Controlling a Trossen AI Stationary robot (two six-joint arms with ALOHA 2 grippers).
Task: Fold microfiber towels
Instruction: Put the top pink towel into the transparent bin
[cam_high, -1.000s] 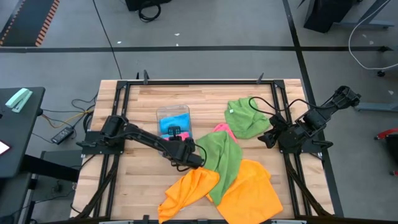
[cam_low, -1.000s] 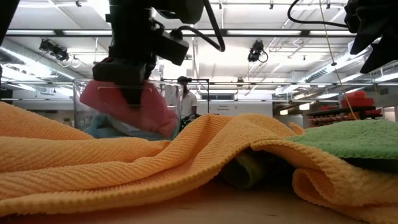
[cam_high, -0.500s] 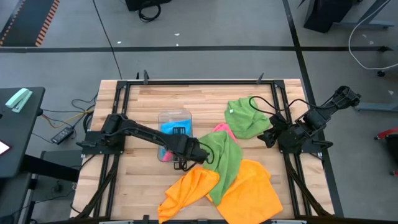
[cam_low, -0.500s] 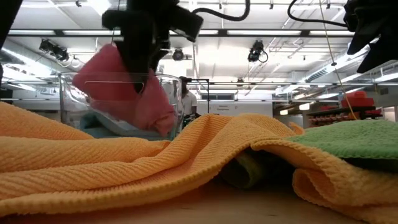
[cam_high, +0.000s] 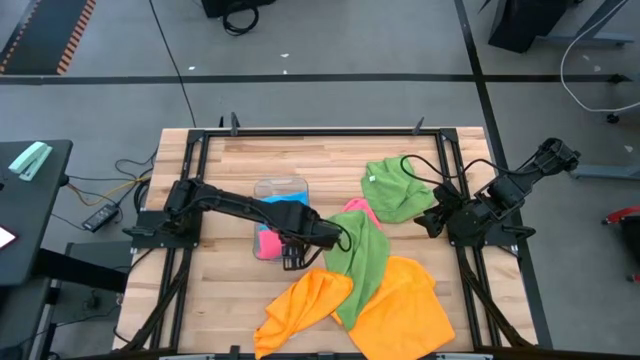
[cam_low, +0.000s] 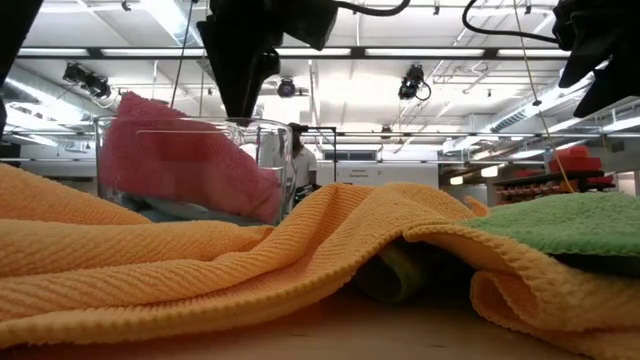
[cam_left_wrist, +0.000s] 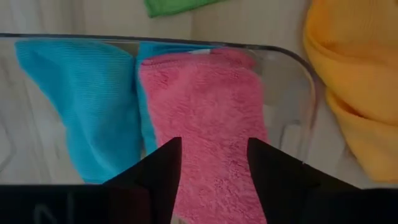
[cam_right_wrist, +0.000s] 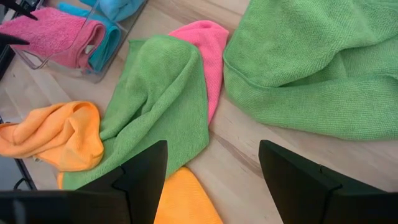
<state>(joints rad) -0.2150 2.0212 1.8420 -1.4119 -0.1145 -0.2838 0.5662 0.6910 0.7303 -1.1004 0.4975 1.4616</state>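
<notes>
On the left of the wooden table (cam_high: 225, 160) the left arm reaches out over a small clear tray (cam_high: 277, 186). Inside the tray lies a folded pink towel (cam_left_wrist: 208, 118) next to a folded blue towel (cam_left_wrist: 81, 93); the two touch side by side. The left gripper (cam_left_wrist: 213, 163) hangs right above the pink towel. Its two dark fingers (cam_left_wrist: 163, 168) are apart and hold nothing; the pink cloth shows in the gap between them, lying loose in the tray. From table height, the pink towel fills much of the tray and the dark gripper sits above it.

Just past the tray, toward the middle, a long green towel (cam_high: 362, 258) lies spread out, with another pink towel (cam_right_wrist: 208, 46) peeking from under it. Two orange towels lie at the near edge: a bunched one (cam_high: 300, 305) and a flatter one (cam_high: 408, 310). The green towel lies across the flatter one and under the bunched one. The bunched orange one is close beside the tray.

Farther right a second green towel (cam_high: 398, 188) lies crumpled near the far edge.

On the right side the right gripper (cam_right_wrist: 211, 165) waits, well apart from the tray. Its fingers are spread wide and empty, with the green towels and the pink one on the table in front of them.
</notes>
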